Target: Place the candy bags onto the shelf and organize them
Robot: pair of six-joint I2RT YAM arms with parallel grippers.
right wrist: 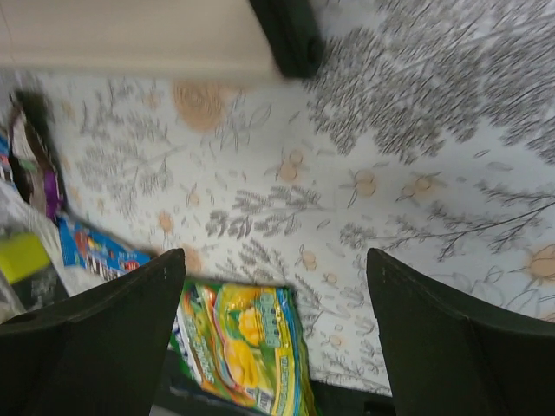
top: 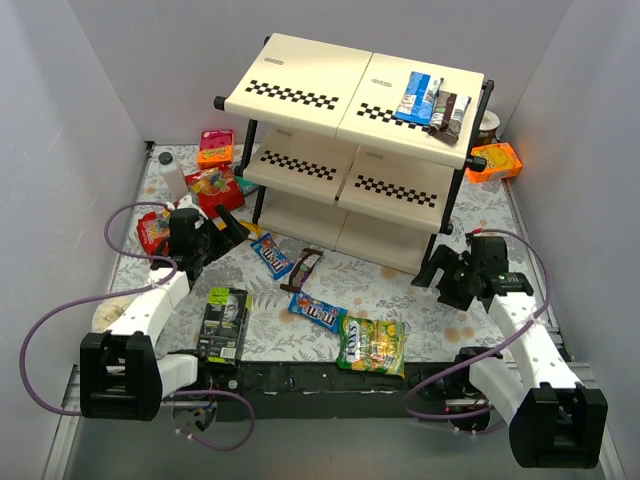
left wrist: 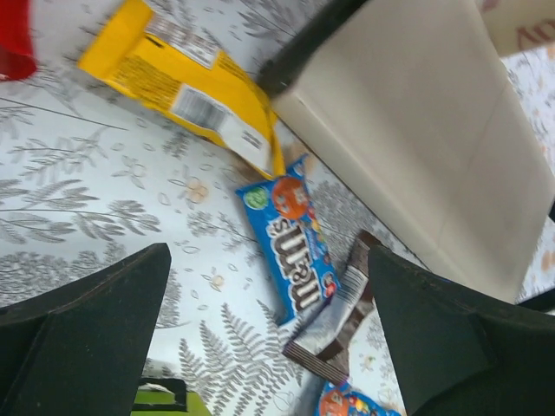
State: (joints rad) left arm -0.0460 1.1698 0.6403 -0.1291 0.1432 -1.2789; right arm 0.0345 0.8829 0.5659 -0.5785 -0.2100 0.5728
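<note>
the left gripper (left wrist: pixel 267 260) hung with jaws wide over a blue m&m's bag (top: pixel 271 256), likely to grasp it. on the table (top: pixel 400 290) lay one yellow bag (left wrist: pixel 186 91), two blue bags in all, one brown bar (top: pixel 303 267) and one fox's bag (top: pixel 372 345). the right gripper (right wrist: pixel 276 260), jaws wide too, held nothing. the shelf (top: pixel 300 80) carried about four packets (top: pixel 432 100) on top.

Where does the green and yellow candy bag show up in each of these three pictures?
Top external: the green-yellow bag lies near the front edge of the table.
Left wrist: not in it.
Right wrist: at the bottom, left of centre.
Shared landmark: the cream shelf, in all three.
</note>
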